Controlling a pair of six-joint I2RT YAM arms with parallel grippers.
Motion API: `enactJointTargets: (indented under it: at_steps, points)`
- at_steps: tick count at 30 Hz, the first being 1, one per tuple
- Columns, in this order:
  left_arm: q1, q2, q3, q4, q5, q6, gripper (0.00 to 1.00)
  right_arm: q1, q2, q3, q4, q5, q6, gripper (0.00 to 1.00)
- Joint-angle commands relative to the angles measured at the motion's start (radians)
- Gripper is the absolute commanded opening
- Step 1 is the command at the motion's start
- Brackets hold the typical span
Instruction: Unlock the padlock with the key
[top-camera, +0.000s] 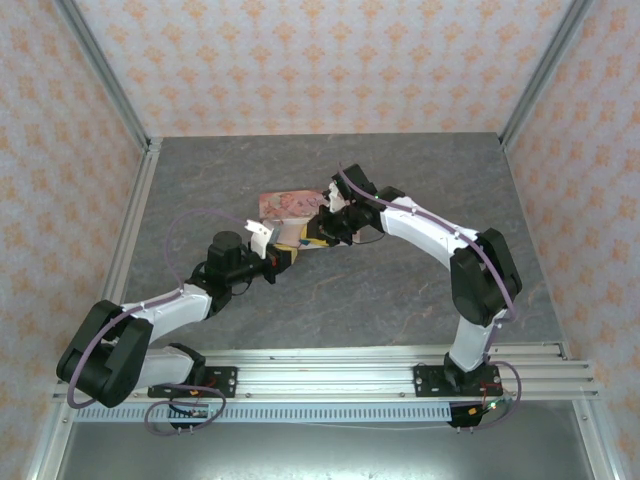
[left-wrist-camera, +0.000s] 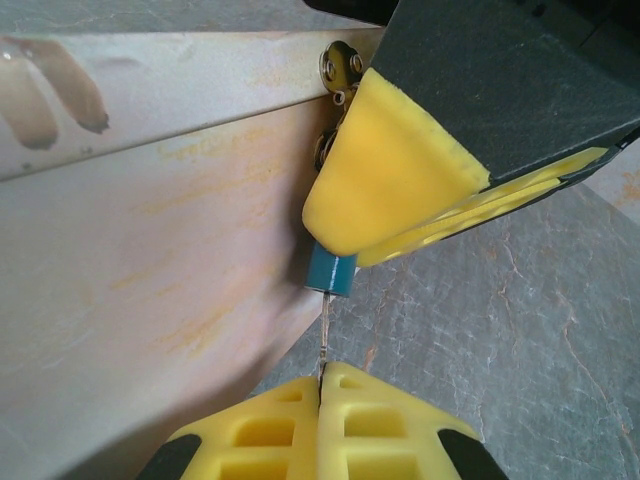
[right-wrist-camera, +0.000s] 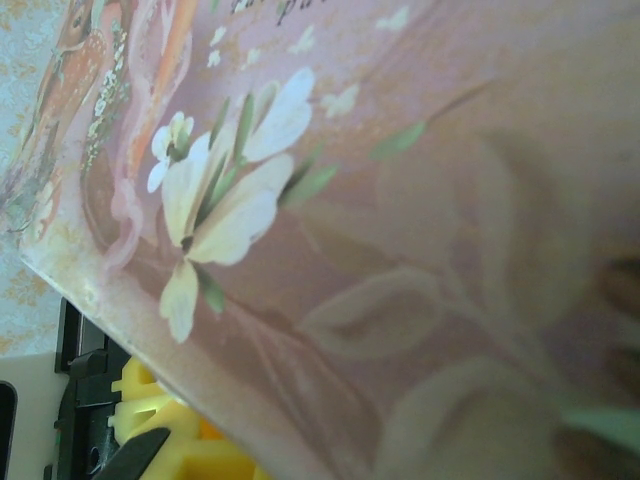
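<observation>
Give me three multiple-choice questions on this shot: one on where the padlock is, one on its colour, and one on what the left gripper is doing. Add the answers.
1. Where is the padlock?
A) against the pink tin, just below its metal clasp
B) shut away inside the tin
C) on top of the tin

2. What colour is the padlock's body?
A) red
B) black
C) teal-blue

3. What state is the left gripper in?
A) wide open
B) shut on the key
C) shut on the padlock

Answers:
1 A: the left wrist view shows it beside the tin's wall under the clasp, held in the pads of the right gripper.
2 C: the small body below the yellow pad is teal-blue.
3 B: its yellow fingertips meet on the thin key, whose tip reaches the padlock's underside.
</observation>
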Motion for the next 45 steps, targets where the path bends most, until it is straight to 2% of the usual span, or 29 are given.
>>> enactJointTargets:
  at_steps: [1, 16, 28, 45]
  points:
    - [0.007, 0.000, 0.008, 0.053, 0.005, 0.019, 0.00, 0.000, -0.044, 0.004, 0.055, -0.061, 0.009, 0.00]
    - [-0.001, 0.024, 0.011, 0.083, -0.018, 0.051, 0.00, 0.001, -0.029, 0.008, 0.064, -0.105, 0.033, 0.00]
    - [-0.009, 0.051, -0.009, 0.215, -0.021, -0.015, 0.00, 0.010, -0.021, -0.003, 0.055, -0.096, 0.021, 0.00]
    - [-0.030, 0.084, 0.050, 0.200, -0.004, -0.052, 0.00, 0.040, -0.004, -0.014, 0.067, -0.100, 0.002, 0.00]
